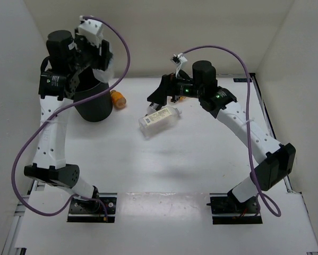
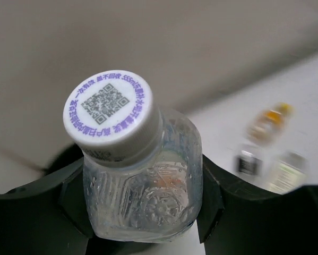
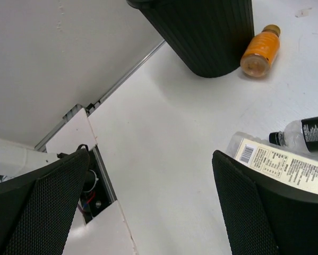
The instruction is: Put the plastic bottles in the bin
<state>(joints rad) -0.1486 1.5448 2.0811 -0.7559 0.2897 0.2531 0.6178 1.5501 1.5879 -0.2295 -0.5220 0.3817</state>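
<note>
My left gripper (image 1: 101, 62) is raised above the black ribbed bin (image 1: 95, 109). It is shut on a clear bottle with a white printed cap (image 2: 143, 186), held between both fingers. My right gripper (image 3: 153, 207) is open and empty, high over the table beside a clear bottle with a white label (image 1: 160, 119); that bottle lies by its right finger (image 3: 249, 207) in the right wrist view (image 3: 281, 164). A dark-labelled bottle (image 3: 307, 133) lies just beyond it. A stubby orange bottle (image 1: 118, 98) lies against the bin's right side. The orange-capped bottle is blurred but visible in the left wrist view.
White walls close in the table at the back and on both sides. A purple cable loops from each wrist. The bin (image 3: 206, 32) and the orange bottle (image 3: 259, 50) lie ahead of the right gripper. A slot with wiring (image 3: 92, 194) sits at the table's edge.
</note>
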